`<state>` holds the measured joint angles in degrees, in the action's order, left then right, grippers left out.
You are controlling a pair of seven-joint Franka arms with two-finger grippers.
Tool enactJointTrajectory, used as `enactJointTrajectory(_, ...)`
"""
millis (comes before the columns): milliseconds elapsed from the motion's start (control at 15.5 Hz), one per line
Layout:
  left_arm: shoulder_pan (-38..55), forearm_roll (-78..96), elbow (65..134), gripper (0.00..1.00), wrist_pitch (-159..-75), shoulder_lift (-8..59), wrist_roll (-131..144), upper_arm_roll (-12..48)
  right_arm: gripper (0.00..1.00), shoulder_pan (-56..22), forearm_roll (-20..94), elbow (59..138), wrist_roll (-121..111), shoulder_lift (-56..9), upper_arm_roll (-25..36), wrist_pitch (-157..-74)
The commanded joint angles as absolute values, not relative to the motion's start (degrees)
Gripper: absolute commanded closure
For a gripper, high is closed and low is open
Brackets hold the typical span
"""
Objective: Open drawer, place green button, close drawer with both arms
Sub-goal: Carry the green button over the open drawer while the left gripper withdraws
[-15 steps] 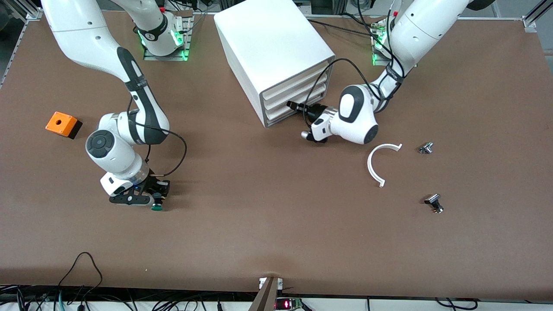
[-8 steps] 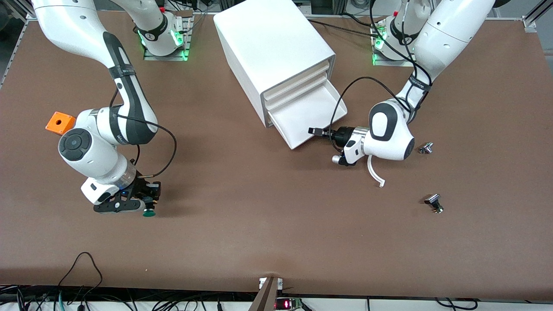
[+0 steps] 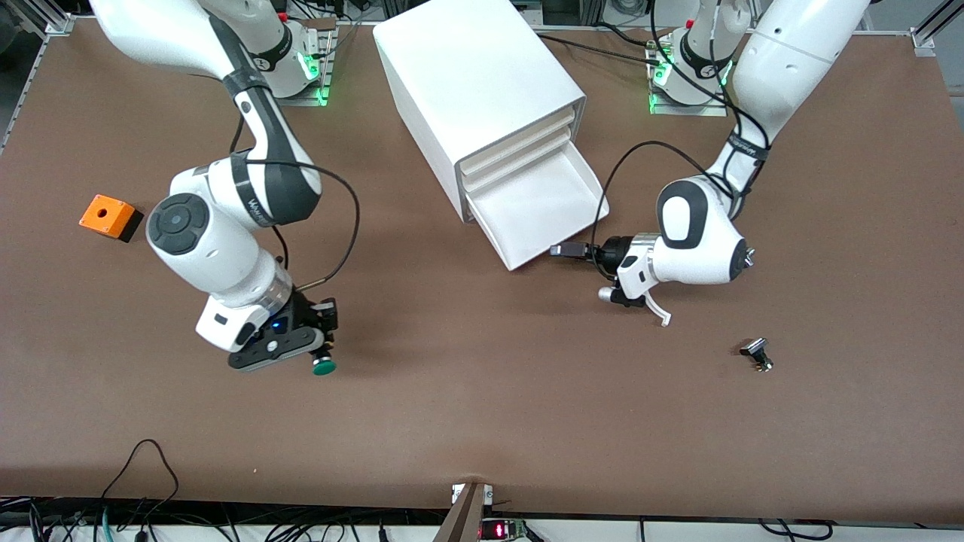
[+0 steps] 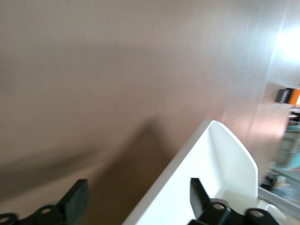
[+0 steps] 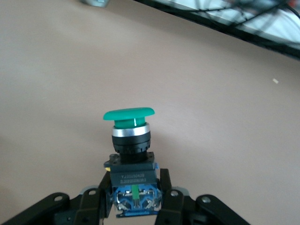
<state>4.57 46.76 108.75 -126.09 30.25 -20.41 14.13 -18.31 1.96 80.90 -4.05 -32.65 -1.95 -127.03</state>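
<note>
The cabinet (image 3: 482, 83) stands at the back middle of the table. Its lowest drawer (image 3: 538, 207) is pulled out and empty. My left gripper (image 3: 565, 251) is open just in front of the drawer's front edge. In the left wrist view the gripper (image 4: 136, 201) has its fingers wide apart, with the drawer's white rim (image 4: 220, 164) showing between them. My right gripper (image 3: 320, 350) is shut on the button (image 3: 324, 366) and holds it above the table toward the right arm's end. The right wrist view shows the gripper (image 5: 133, 192) clamping the button's (image 5: 131, 136) blue-black body, green cap outward.
An orange box (image 3: 111, 216) with a hole sits near the right arm's end. A white curved part (image 3: 659, 312) lies mostly hidden under the left arm. A small black-and-silver part (image 3: 757, 354) lies nearer the front camera; another (image 3: 748, 258) peeks out beside the left arm.
The left gripper pulled the lowest drawer open and has drawn back from its front edge. The right gripper has lifted the button and carried it toward the table's middle.
</note>
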Motion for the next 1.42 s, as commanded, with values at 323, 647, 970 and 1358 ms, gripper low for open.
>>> enactJointTrajectory(323, -3.7, 31.0, 109.0, 0.0, -122.6, 7.8, -19.2, 9.8, 0.86, -24.9, -2.4, 73.3, -21.1, -34.1, -8.0, -125.8)
enactJointTrajectory(647, -4.9, 12.7, 102.8, 0.0, -105.1, -0.5, -18.5, 6.3, 0.86, -33.5, -5.9, 68.9, -34.3, -37.4, -8.4, -125.6)
enactJointTrajectory(970, -3.9, -1.0, 97.4, 0.0, -96.2, -1.9, -10.6, 6.0, 0.81, -35.3, -6.2, 69.1, -45.0, -40.1, -12.6, -122.4)
enactJointTrajectory(1358, -2.3, -5.0, 96.7, 0.0, -96.0, -1.5, -7.8, 6.0, 0.81, -37.4, -7.0, 69.4, -50.8, -41.7, -17.0, -118.1)
